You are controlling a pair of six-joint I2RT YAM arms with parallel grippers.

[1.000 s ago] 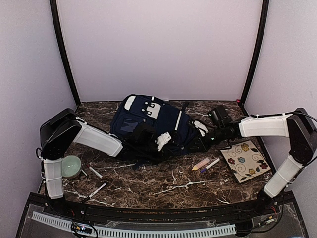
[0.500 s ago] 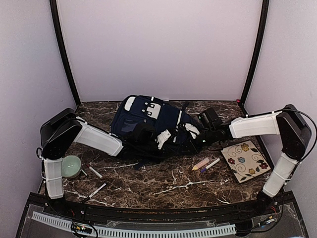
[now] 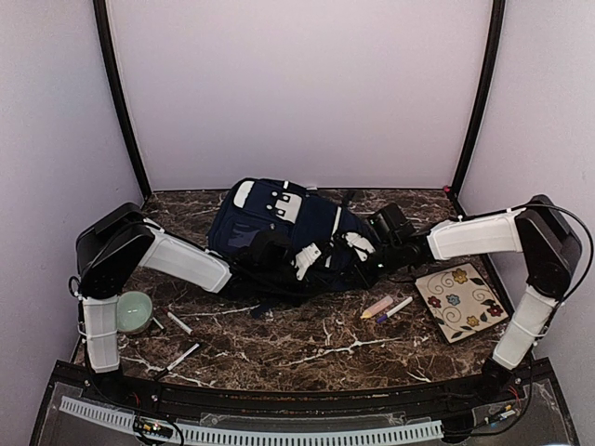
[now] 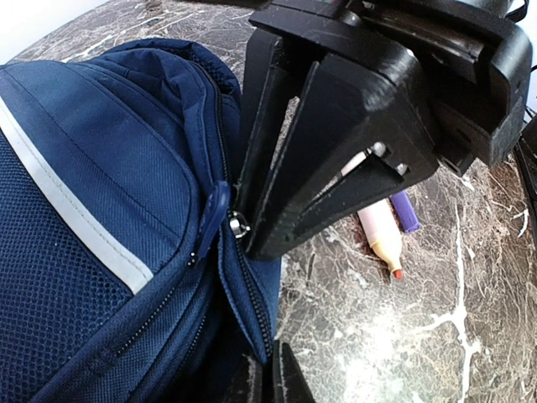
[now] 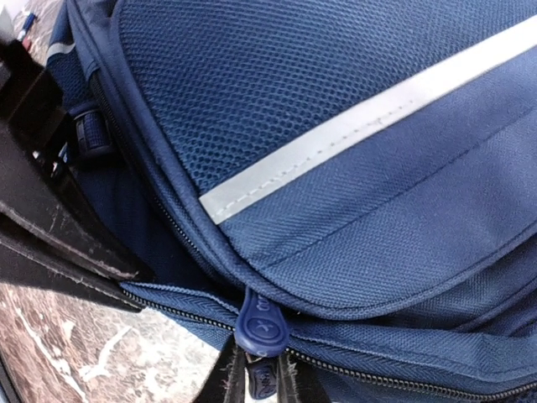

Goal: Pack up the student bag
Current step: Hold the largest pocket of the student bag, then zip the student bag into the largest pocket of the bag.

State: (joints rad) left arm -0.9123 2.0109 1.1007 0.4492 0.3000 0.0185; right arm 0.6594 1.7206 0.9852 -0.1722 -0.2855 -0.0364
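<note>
Navy bag [image 3: 279, 218] on marble table [image 3: 307, 348]. Right wrist view shows right gripper [image 5: 260, 379] clenched on zip pull [image 5: 261, 326]; left wrist view shows left gripper [image 4: 273, 369] pinching bag seam, markers [image 4: 379, 239] beyond.

The worktop [image 3: 316, 348] is dark brown marble with white veining. The student bag [image 3: 279, 223] lies on its side across the far middle of it, navy with white patches and a white stripe. Near the left edge sits a pale green round dish [image 3: 135, 311]. Just right of the dish lie two thin white sticks [image 3: 179, 323], one nearer the front edge than the other; they may be pens or chalk, too small to tell. Right of centre, a peach marker [image 3: 376, 307] and a white-and-purple marker [image 3: 397, 308] lie side by side. Beside them, near the right edge, lies a flat cream square with flower patterns [image 3: 460, 300].
</note>
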